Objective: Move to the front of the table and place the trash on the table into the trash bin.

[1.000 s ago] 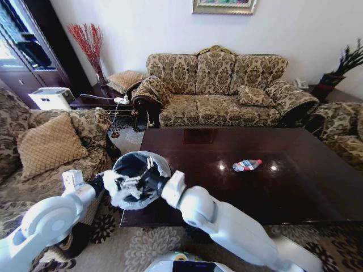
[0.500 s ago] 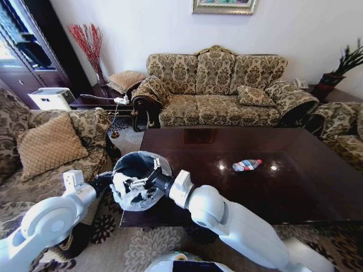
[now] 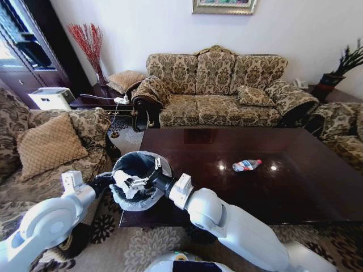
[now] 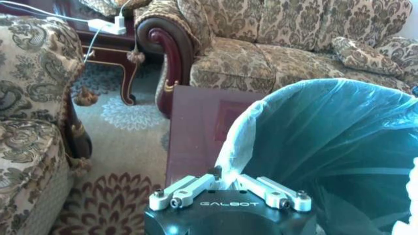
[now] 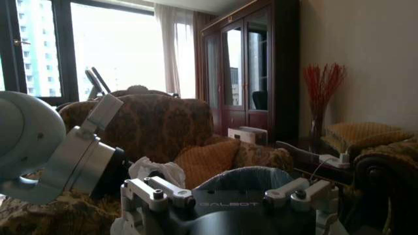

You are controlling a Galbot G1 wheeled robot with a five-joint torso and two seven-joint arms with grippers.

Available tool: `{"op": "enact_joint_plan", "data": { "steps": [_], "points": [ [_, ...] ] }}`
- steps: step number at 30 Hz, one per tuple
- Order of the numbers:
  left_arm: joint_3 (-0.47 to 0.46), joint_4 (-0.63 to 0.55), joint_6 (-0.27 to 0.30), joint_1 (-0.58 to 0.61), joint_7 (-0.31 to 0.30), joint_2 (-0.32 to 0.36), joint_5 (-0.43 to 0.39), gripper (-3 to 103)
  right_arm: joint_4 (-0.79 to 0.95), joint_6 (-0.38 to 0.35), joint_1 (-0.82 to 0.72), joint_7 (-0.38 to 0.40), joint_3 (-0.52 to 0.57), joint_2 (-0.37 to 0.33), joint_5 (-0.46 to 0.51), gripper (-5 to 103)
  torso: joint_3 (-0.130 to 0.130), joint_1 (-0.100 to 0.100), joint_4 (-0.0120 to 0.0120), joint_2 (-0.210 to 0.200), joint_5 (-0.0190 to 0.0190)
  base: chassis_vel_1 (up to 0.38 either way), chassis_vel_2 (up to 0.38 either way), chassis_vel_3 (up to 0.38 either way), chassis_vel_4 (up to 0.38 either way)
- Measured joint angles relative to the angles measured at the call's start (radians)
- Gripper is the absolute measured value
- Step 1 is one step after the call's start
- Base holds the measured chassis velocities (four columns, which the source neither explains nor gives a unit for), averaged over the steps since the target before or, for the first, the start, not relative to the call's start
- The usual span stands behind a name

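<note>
Finds left gripper pinched shut on the bag of the trash bin at the table's 8 o'clock corner, right gripper spread empty over it, bottle at 3 o'clock; flags thin bag slipping, bin tipping

My head view is evenly bright; two glare spots sit on the glossy table, and straight lines bow toward the edges. In my right wrist view the windows are blown out white, leaving the cabinet dim and backlit. My left wrist view is soft close up, on the bin.
</note>
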Motion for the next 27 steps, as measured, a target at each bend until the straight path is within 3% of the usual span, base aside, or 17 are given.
{"op": "enact_joint_plan", "data": {
  "steps": [12,18,27],
  "points": [
    [0.001,-0.006,-0.001,0.001,0.0,0.0,-0.005,0,0.013,0.029,-0.011,0.0,0.006,-0.015,-0.005,100,0.0,0.0,-0.0007,0.0,0.0007,-0.101,-0.1,0.102,0.087],
    [0.005,-0.006,-0.001,0.001,-0.001,-0.005,-0.005,0,0.014,0.041,-0.022,0.0,0.011,-0.02,-0.021,100,0.0,0.0,0.0005,0.0,-0.0007,0.02,0.008,-0.009,0.003],
    [0.006,0.001,-0.003,-0.002,-0.001,-0.002,-0.005,0,0.006,0.043,-0.024,0.0,0.014,-0.016,-0.025,100,0.0,0.0,-0.0002,0.0,0.0003,0.072,-0.057,-0.071,0.073]
  ]
}}
